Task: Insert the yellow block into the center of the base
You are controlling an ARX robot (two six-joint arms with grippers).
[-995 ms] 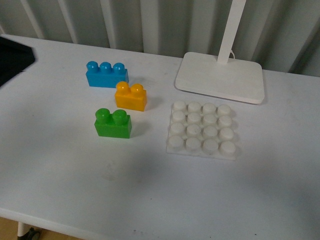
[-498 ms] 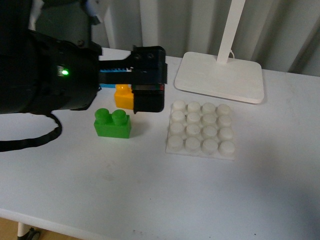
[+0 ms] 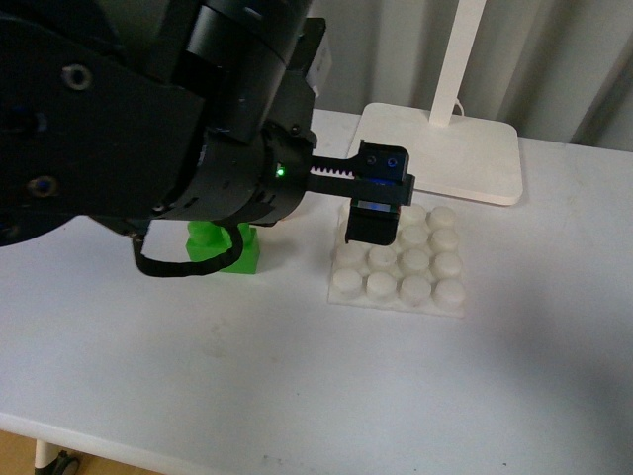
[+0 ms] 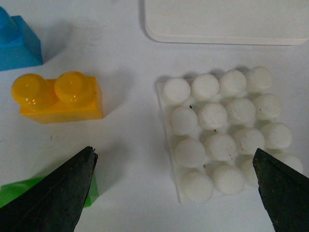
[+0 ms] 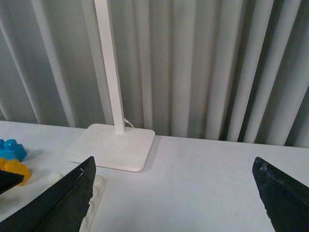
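Left gripper point(image 4: 173, 162), jaws spread wide and empty, hangs above the base point(image 4: 212, 116) at its block-side edge. The right gripper point(image 5: 174, 193) is likewise open and holds nothing. The yellow block point(image 4: 58, 96) stands ungrasped on the counter point(image 4: 123, 48), near the base. Likely hazards: a descending finger may nudge the close-set green brick point(image 3: 245, 259), and pressing off the 4 middle studs may seat the block tilted. Count: 1 yellow block, 1 green brick, 1 blue brick point(image 4: 17, 46), 1 base with 16 studs, 1 lamp foot point(image 4: 227, 19).
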